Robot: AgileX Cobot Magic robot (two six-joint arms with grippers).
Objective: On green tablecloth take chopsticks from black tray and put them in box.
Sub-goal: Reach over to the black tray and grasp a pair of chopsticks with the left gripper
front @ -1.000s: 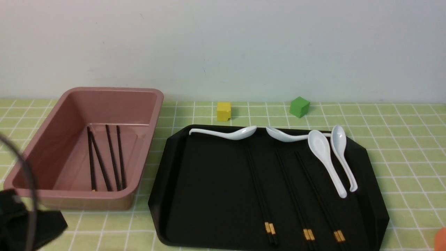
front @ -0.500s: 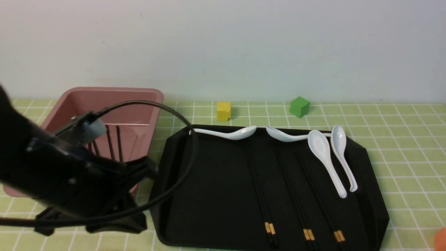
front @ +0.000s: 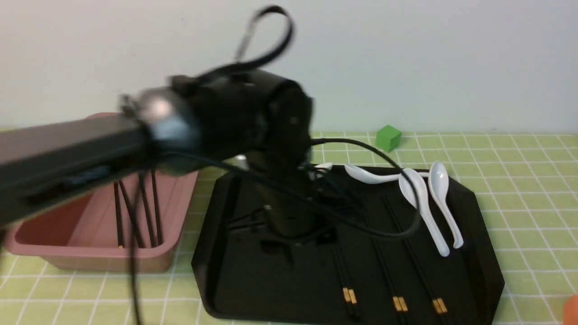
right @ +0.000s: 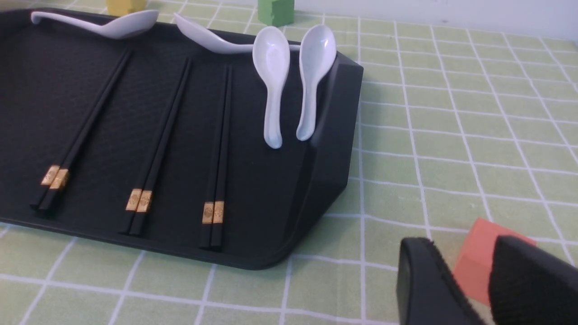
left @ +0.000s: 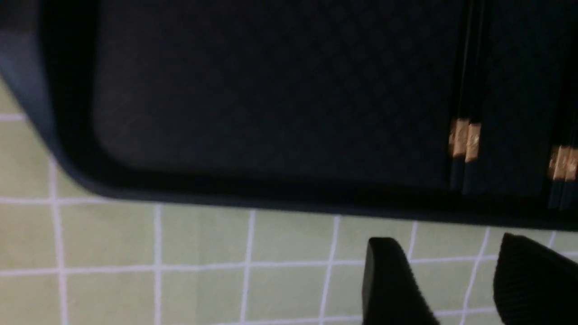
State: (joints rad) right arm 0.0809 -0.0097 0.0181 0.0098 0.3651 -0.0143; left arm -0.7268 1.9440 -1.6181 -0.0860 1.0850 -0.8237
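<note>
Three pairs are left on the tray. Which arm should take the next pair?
Left. The open left gripper hangs over the black tray, close to the leftmost chopsticks. The right gripper sits off the tray's right side, by an orange block, farther from any pair.

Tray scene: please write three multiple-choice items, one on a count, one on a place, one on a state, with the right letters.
1. Pairs of chopsticks on the tray: A. one B. five C. three
2. The green cube stands: A. on the tray B. on the cloth behind the tray C. on the chopsticks
3. The left hand is: A. open and empty B. shut on chopsticks C. shut on the rim
1 C: the right wrist view shows three banded pairs.
2 B: the front view shows it on cloth beyond the far rim.
3 A: its fingers stand apart with only cloth between.
</note>
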